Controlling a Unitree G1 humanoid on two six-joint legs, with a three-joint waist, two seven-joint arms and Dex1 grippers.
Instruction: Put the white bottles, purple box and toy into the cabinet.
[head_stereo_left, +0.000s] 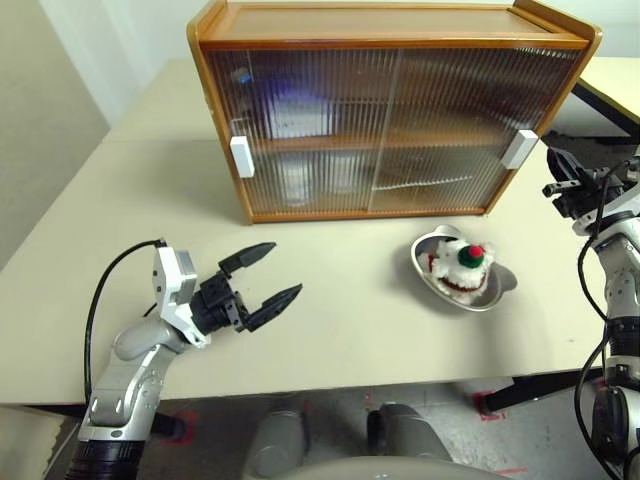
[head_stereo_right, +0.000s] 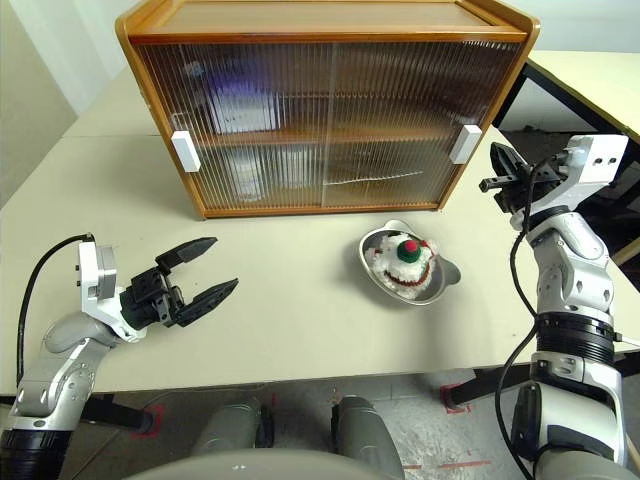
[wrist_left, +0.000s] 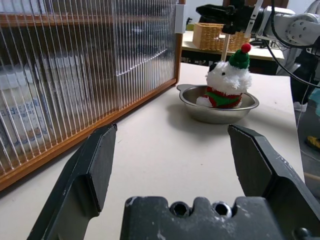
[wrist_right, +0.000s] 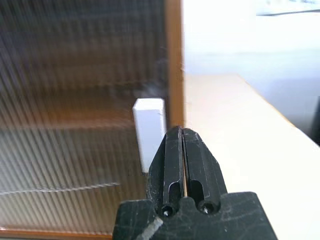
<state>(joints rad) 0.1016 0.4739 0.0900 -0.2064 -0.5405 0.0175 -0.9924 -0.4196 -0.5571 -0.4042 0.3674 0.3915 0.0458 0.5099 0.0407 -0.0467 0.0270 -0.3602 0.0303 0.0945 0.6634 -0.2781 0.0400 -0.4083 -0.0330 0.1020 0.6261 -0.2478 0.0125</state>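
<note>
Right gripper (head_stereo_right: 497, 168) clenched empty beside cabinet's (head_stereo_right: 330, 105) right white handle (head_stereo_right: 465, 144); left gripper (head_stereo_right: 205, 267) spread wide, empty; toy (head_stereo_right: 404, 262) in steel bowl (head_stereo_right: 447, 273).

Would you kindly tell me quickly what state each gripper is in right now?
Left gripper: fingers open, holding nothing.
Right gripper: fingers closed, holding nothing, near the cabinet's right handle.

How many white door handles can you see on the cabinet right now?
2. One handle sits at the left edge of the cabinet front; the other handle is at its right edge, close to the right gripper, whose fingers are shut.
</note>
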